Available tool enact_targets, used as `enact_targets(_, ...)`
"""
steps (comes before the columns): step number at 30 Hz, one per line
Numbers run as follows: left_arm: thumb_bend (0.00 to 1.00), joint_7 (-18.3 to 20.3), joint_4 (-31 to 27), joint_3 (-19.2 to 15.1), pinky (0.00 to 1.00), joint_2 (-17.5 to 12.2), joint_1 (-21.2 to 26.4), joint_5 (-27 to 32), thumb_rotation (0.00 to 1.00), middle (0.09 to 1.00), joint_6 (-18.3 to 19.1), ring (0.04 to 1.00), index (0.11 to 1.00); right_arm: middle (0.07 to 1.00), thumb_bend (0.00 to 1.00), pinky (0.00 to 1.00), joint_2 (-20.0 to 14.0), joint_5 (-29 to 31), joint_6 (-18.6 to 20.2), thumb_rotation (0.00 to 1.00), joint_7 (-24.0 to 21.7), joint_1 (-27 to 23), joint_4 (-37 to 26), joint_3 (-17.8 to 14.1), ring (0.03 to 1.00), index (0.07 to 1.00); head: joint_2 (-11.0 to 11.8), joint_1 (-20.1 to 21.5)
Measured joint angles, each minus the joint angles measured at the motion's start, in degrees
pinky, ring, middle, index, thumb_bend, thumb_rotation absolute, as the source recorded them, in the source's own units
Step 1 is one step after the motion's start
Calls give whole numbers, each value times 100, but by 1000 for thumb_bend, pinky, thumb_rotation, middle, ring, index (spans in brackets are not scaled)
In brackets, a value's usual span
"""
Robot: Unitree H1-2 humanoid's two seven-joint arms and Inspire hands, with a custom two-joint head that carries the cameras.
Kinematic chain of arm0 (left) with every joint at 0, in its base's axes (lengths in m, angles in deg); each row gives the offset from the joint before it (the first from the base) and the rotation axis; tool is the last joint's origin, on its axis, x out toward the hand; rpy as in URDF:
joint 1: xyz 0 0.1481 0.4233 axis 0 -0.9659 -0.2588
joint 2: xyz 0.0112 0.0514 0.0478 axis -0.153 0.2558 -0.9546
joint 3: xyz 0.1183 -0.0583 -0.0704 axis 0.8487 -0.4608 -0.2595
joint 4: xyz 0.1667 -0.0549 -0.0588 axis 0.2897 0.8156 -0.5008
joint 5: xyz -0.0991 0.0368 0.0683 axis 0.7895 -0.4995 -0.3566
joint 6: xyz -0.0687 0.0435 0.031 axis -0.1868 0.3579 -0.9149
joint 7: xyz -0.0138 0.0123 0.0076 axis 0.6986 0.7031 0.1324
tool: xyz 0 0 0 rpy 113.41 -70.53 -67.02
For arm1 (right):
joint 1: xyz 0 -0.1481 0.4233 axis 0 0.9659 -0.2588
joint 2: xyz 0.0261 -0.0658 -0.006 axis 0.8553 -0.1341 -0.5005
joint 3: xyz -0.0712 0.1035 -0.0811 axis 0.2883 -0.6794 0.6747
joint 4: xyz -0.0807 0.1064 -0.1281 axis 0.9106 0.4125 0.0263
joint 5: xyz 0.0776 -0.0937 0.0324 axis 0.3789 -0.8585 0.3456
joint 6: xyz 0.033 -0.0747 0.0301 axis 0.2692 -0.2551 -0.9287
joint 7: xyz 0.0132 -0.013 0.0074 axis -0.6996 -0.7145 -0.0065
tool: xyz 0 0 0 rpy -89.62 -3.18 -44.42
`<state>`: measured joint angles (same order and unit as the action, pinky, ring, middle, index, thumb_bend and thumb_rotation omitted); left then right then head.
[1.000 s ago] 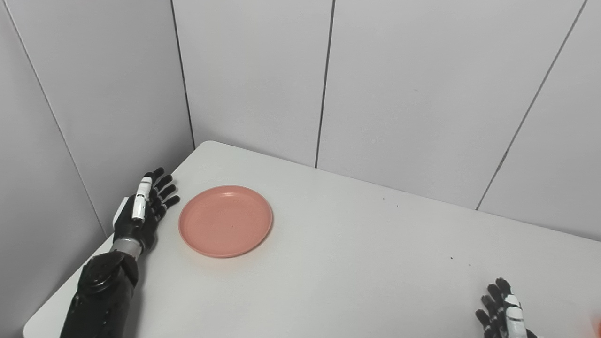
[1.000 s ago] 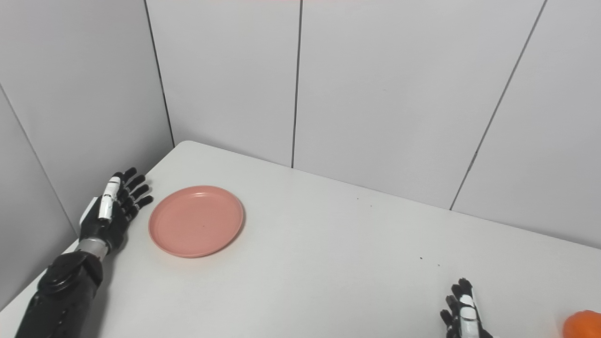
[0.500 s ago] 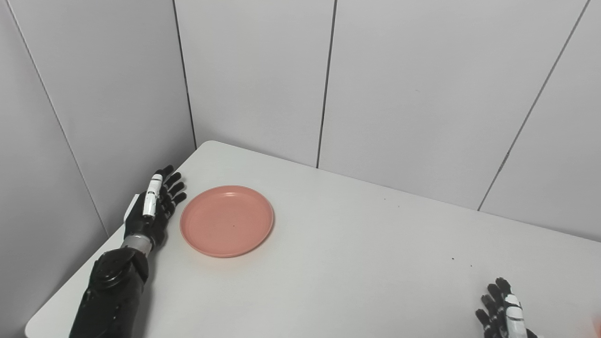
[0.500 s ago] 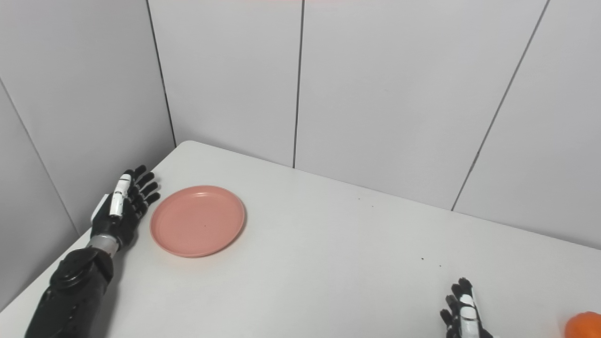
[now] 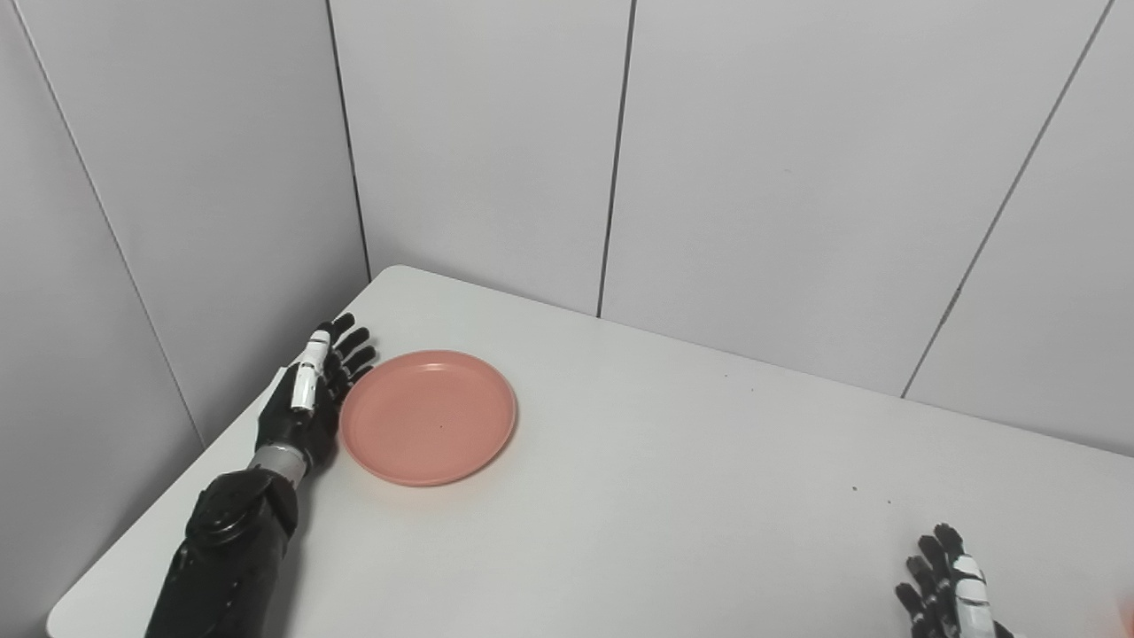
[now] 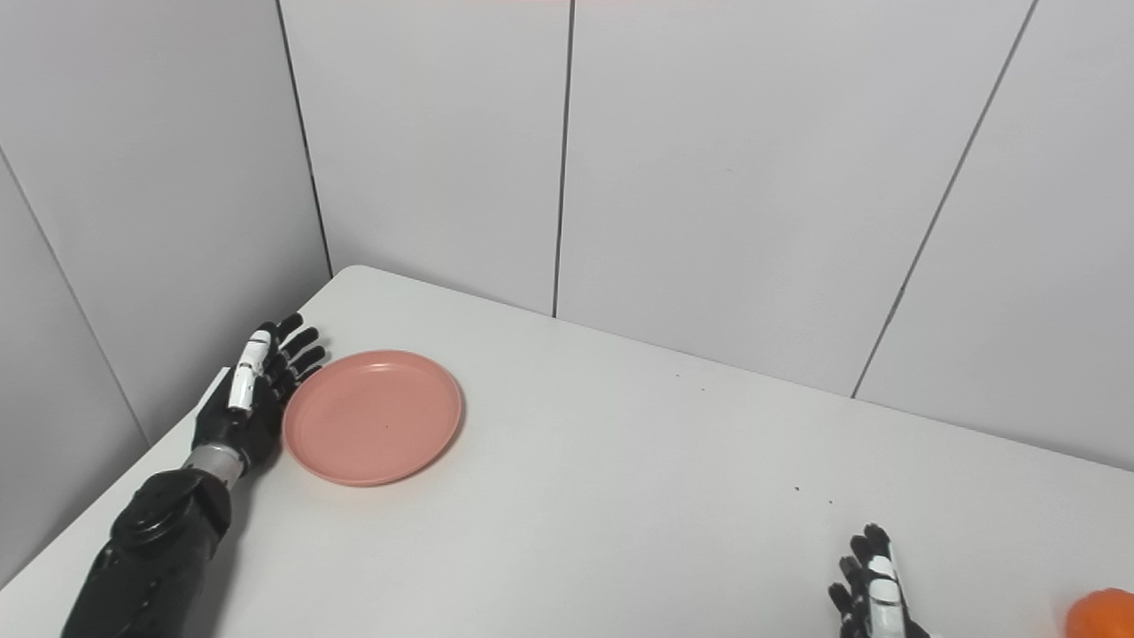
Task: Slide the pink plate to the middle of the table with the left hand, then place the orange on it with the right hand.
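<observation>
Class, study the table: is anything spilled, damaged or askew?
Nothing stands out. The pink plate lies flat and empty beside the open left hand; the orange sits whole near the right hand.

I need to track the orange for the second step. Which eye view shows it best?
The right eye view: the orange shows as a rounded piece at the bottom right corner, cut by the frame, just right of the right hand. The left eye view catches only a faint orange sliver at its right edge.

No readable text, label, brand or number shows anywhere.
</observation>
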<state>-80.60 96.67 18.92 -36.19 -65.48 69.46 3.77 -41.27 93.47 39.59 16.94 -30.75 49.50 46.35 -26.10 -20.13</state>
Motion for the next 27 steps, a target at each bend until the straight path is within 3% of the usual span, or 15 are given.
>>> enact_targets(14, 360, 43, -326, 90, 913, 127, -143, 124, 1000, 925, 195, 920, 903, 1000, 215, 1000, 10, 7, 0, 1000, 5, 0, 0, 4, 1000, 1000, -62, 62)
enact_targets(27, 319, -17, -729, 186, 891, 307, -203, 215, 1000, 911, 573, 902, 897, 1000, 224, 1000, 57, 0, 0, 1000, 14, -1, 10, 4, 1000, 1000, -123, 132)
